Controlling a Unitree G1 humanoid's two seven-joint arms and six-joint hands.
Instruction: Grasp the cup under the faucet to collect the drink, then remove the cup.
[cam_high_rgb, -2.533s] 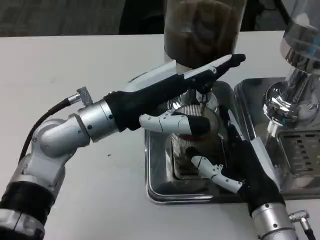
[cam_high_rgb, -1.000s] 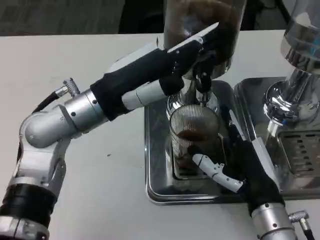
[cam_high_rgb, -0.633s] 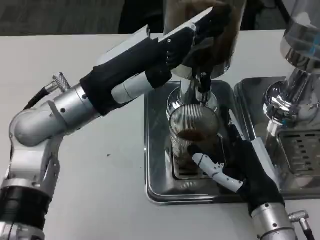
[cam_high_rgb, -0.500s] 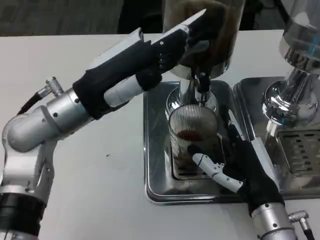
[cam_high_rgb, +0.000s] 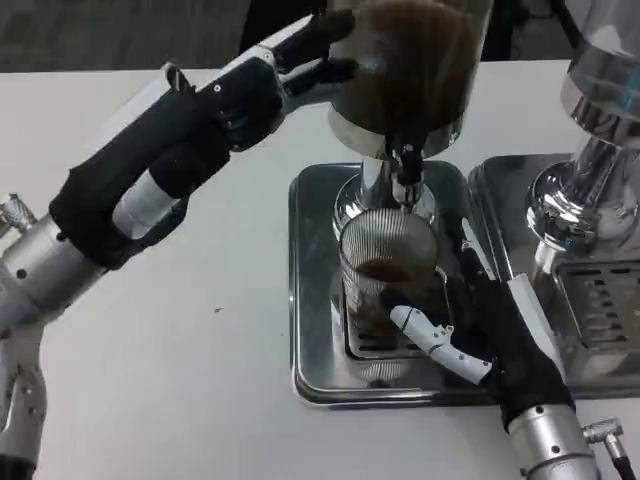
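A ribbed clear cup (cam_high_rgb: 385, 268) with dark drink in its bottom stands on the steel drip tray (cam_high_rgb: 310, 300), right below the faucet (cam_high_rgb: 405, 175) of the brown drink dispenser (cam_high_rgb: 410, 70). My right hand (cam_high_rgb: 480, 325) stands open around the cup's right side, one white finger crossing the front of it. My left hand (cam_high_rgb: 235, 100) hovers high at the upper left, beside the dispenser's tank, fingers spread and holding nothing.
A second dispenser (cam_high_rgb: 590, 150) with its own steel tray (cam_high_rgb: 600, 320) stands at the right, close to my right forearm. The white table (cam_high_rgb: 150, 330) stretches to the left and front.
My left hand has drawn back from the faucet area, up and to the left. The right hand and the cup have stayed in place.
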